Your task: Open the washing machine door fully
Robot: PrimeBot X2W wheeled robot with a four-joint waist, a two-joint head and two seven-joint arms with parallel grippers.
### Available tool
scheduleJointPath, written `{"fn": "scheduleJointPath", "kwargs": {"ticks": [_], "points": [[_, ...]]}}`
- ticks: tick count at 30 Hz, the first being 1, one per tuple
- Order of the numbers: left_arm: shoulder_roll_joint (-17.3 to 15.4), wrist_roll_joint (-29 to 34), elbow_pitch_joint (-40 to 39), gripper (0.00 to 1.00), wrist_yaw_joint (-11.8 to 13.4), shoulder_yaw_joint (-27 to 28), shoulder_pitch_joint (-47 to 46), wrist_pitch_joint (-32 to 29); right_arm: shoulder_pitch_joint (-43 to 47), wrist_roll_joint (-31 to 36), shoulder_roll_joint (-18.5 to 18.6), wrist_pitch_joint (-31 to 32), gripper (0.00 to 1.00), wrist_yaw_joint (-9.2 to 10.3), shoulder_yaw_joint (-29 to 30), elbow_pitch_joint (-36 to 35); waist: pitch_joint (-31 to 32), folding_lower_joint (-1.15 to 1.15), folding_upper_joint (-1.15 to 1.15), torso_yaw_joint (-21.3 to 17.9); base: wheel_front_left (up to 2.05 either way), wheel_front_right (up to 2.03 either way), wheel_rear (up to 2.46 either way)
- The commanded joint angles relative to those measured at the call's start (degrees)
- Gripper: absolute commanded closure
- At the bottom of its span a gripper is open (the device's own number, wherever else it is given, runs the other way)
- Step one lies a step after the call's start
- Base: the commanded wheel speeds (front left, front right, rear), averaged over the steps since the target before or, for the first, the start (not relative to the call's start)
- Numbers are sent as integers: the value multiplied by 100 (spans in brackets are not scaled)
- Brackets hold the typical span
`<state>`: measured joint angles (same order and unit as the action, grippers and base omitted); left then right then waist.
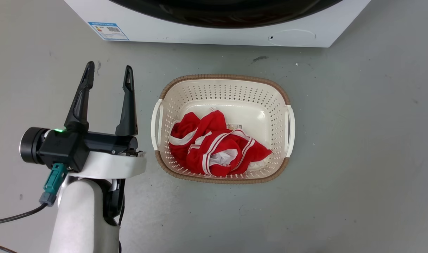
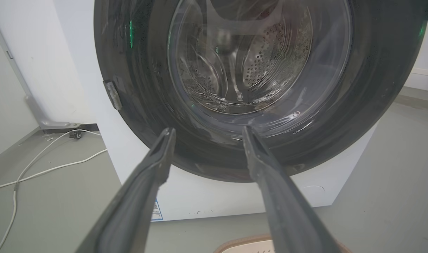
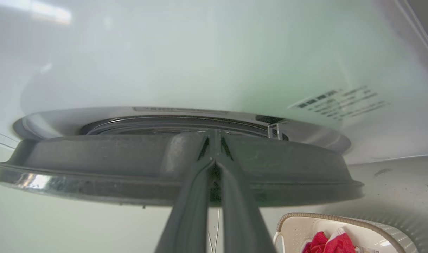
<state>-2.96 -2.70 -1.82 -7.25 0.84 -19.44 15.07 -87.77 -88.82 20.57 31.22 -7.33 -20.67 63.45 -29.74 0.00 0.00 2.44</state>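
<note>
One washing machine (image 1: 199,33), white-bodied, stands on the grey floor (image 1: 358,140) with one washing machine door (image 2: 136,105) on its front: a large round glossy black ring around a bulging clear glass window, through which the perforated steel drum (image 2: 270,52) shows. In the right wrist view the door is seen edge-on, with a chrome rim and a grey inner face, standing slightly off the white front. Two pincers are present. The left pincer (image 1: 109,67) hangs left of the basket with its fingers spread and empty, pointing at the lower part of the door. The right pincer (image 3: 214,154) has its fingers pressed together, tips at the door's edge; whether they pinch it cannot be told. One cream perforated basket (image 1: 228,76) with a brown rim sits on the floor before the machine, holding one red garment (image 1: 214,144) with white stripes. One blue label (image 1: 108,31) carrying a QR code marks the machine's lower left corner; its text is unreadable.
</note>
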Motion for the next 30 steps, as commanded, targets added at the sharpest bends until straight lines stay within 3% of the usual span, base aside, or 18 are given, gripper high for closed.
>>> {"fn": "scheduleJointPath", "kwargs": {"ticks": [1,18,30], "points": [[9,2,17,0,-2,0,-111,14,110,-73,-253,223,100,-28,-37,-138,10,0,0,-4,0,0,0],[9,-92,141,0,41,-102,-61,14,646,-706,-196,1349,100,-22,231,-546,221,0,0,-35,0,0,0],[9,-68,358,0,37,-137,322,14,1604,-905,-365,1791,100,-22,158,-914,1069,0,0,-2,0,0,0]]}}
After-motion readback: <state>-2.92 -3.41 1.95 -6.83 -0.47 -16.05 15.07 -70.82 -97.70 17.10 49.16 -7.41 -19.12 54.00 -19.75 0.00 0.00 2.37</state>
